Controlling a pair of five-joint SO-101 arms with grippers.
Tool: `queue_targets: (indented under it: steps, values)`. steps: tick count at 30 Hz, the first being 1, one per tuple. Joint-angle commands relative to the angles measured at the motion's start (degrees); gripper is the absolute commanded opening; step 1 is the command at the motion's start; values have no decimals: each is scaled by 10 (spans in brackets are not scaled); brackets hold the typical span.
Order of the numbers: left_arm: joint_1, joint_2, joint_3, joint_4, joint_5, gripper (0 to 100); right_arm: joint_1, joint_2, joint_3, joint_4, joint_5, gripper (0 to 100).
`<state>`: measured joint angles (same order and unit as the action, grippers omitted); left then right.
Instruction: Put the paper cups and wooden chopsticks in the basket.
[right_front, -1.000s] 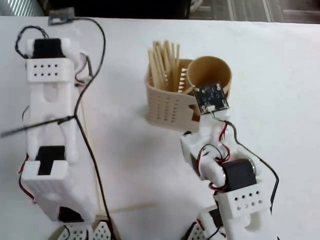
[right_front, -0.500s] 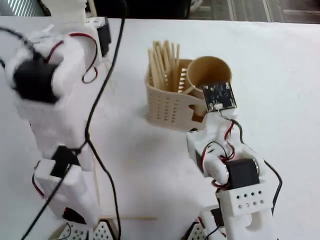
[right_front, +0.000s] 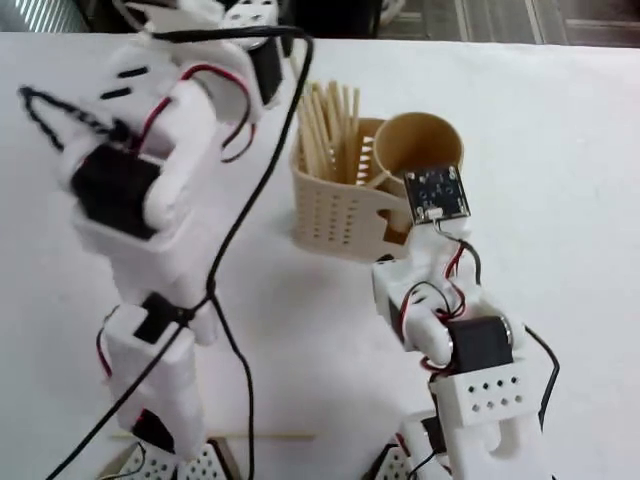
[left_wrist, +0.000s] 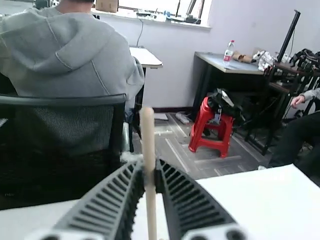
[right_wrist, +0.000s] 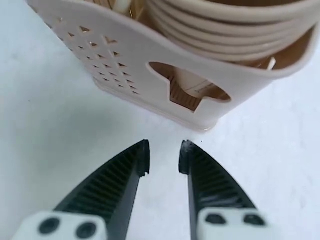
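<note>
Gripping a single pale wooden chopstick (left_wrist: 147, 132) between its black ribbed fingers, the left end effector (left_wrist: 148, 169) is closed on the stick, which stands upright and rises past the fingertips. In the high view, the left arm (right_front: 150, 190) is lifted above the white surface (right_front: 560, 120), to the left of the cream perforated plastic basket (right_front: 340, 215).

The basket stands on the surface near the middle of the high view. A bundle of wooden chopsticks (right_front: 325, 125) stands on end in its left part, leaning slightly and sticking up over the rim. A tan paper cup (right_front: 420, 150) sits in its right part with its mouth up. From the right wrist, nested paper cup rims (right_wrist: 225, 30) show inside the basket wall (right_wrist: 115, 45).

The right end effector (right_wrist: 164, 157) is empty, with only a narrow gap between its fingers. It hangs over the bare surface just beside the basket's cut-out handle side.

One more loose wooden chopstick (right_front: 280, 436) lies flat on the surface near the arm bases, well apart from the basket.
</note>
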<state>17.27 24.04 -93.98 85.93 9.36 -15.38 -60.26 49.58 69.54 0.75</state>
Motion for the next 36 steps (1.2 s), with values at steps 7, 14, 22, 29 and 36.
queue_targets:
  steps: [7,14,22,29,36]
  values:
    - [19,46,-11,56,-4,80,5,-14,-5,-9,-4,105]
    - [22,44,-18,127,-33,181,5,-14,-5,-9,-4,105]
    - [12,-71,-15,164,-33,180,5,-14,-5,-8,-4,107]
    - [-102,-167,125,167,-90,56,5,-12,-5,-7,-4,108]
    - [-182,-320,469,165,-106,117,5,-9,-5,-8,-4,108]
